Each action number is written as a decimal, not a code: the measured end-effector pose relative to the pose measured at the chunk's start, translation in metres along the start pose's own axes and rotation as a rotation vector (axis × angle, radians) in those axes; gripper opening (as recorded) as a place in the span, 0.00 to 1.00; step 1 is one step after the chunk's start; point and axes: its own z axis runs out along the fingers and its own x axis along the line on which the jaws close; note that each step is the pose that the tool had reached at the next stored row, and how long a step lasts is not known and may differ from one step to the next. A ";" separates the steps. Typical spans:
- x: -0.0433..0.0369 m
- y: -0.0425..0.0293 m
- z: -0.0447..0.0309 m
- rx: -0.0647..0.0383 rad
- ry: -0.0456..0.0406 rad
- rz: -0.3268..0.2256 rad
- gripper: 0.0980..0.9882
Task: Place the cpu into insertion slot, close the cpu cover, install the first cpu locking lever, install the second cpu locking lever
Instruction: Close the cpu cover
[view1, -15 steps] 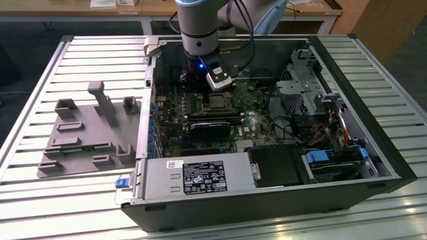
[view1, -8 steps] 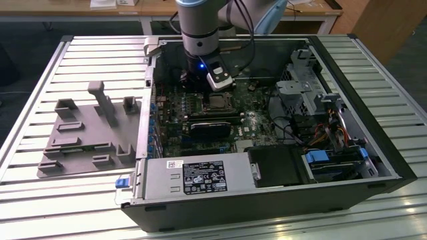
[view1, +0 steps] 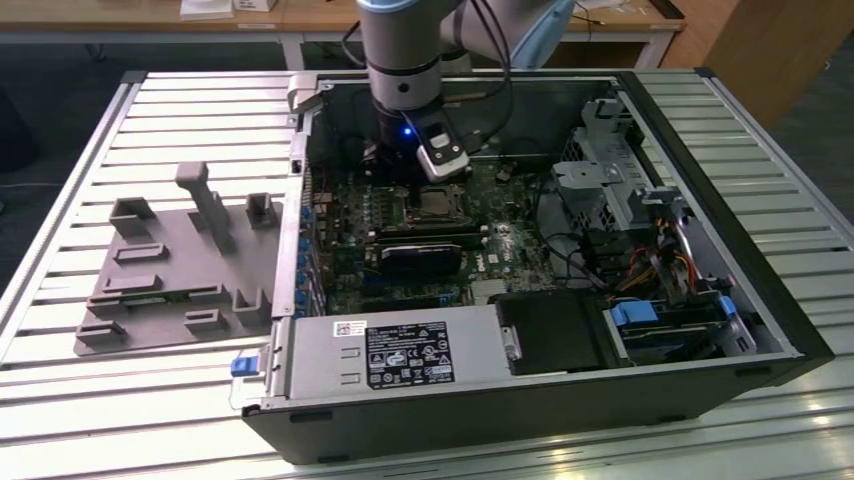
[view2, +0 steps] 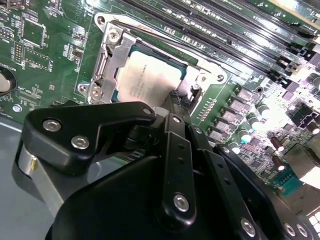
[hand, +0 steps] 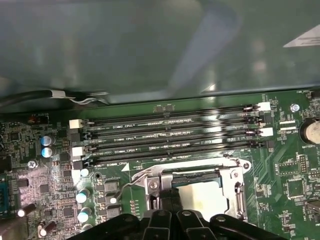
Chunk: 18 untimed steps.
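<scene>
The cpu (view2: 147, 80) lies in the insertion slot (view1: 434, 205) on the green motherboard, its silver-grey top showing in both wrist views (hand: 205, 197). The silvery cpu cover (view2: 112, 57) frames the chip, and its side plate (hand: 236, 197) rests beside it. A thin wire lever (hand: 131, 181) sticks out from one socket corner; another rod (view2: 150, 31) runs along the socket's edge by the memory slots. My gripper (view2: 175, 102) hangs straight over the socket (view1: 424, 187), fingers together, tips at the chip's edge (hand: 169, 200). What the tips touch is hidden.
Long black memory slots (hand: 170, 135) run right beside the socket. A black card (view1: 420, 258) sits just in front of it. The case holds a power supply (view1: 400, 355) and a drive cage with cables (view1: 641, 250). A grey fixture (view1: 180, 265) lies on the slatted table at the exterior view's left.
</scene>
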 end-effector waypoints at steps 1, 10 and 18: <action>-0.0007 0.0001 -0.0002 0.000 0.0000 0.000 0.00; -0.0049 0.0009 -0.0092 0.000 0.0001 0.000 0.00; -0.0057 0.0013 -0.0176 0.008 -0.0007 -0.001 0.00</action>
